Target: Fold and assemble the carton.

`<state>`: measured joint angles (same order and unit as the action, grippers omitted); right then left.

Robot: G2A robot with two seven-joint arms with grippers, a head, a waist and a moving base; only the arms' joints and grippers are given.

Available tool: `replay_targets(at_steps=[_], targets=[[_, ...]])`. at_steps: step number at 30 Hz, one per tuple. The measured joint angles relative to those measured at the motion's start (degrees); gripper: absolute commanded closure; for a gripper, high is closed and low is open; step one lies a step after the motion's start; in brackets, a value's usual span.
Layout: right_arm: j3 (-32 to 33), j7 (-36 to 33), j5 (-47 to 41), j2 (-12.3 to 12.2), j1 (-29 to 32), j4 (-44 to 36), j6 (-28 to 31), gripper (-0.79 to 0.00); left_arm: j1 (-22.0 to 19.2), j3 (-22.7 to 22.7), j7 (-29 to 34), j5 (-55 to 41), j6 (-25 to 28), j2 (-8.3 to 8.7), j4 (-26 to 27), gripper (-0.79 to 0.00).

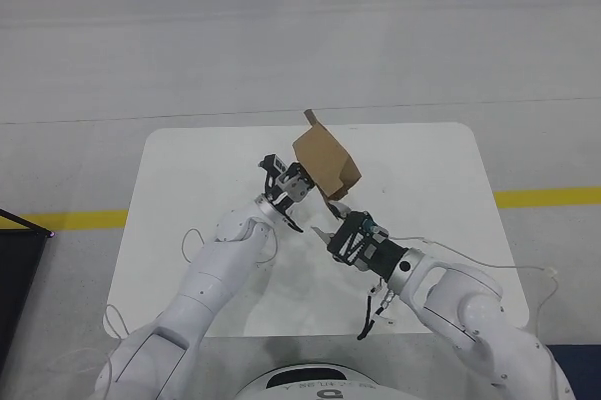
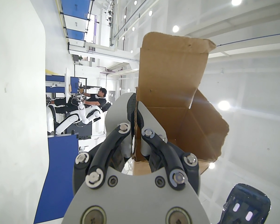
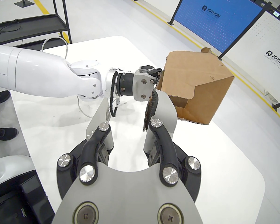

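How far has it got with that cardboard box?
Walls up: the carton already forms a box shape. In hand: the left gripper is shut on one wall edge, the right gripper hangs open just beside it. Left: the open end's flaps are not yet folded shut.

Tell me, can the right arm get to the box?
Probably yes: the open right gripper sits close to the carton with nothing between them, and the left gripper holds it by one wall.
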<state>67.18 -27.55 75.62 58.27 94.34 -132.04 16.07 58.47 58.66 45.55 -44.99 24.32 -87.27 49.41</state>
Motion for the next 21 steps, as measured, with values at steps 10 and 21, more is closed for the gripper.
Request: replay_targets(at_steps=[10, 21], targets=[[-0.81, -0.74, -0.54, 0.37, -1.38, 0.89, 0.06, -0.277, 0.01, 0.03, 4.30, 1.26, -1.18, 0.16, -0.51, 0.000], [-0.64, -2.55, -3.46, 0.73, -3.09, 2.58, 0.49, -0.286, 0.03, -0.47, 10.17, 2.68, -2.72, 0.34, -0.32, 0.000]])
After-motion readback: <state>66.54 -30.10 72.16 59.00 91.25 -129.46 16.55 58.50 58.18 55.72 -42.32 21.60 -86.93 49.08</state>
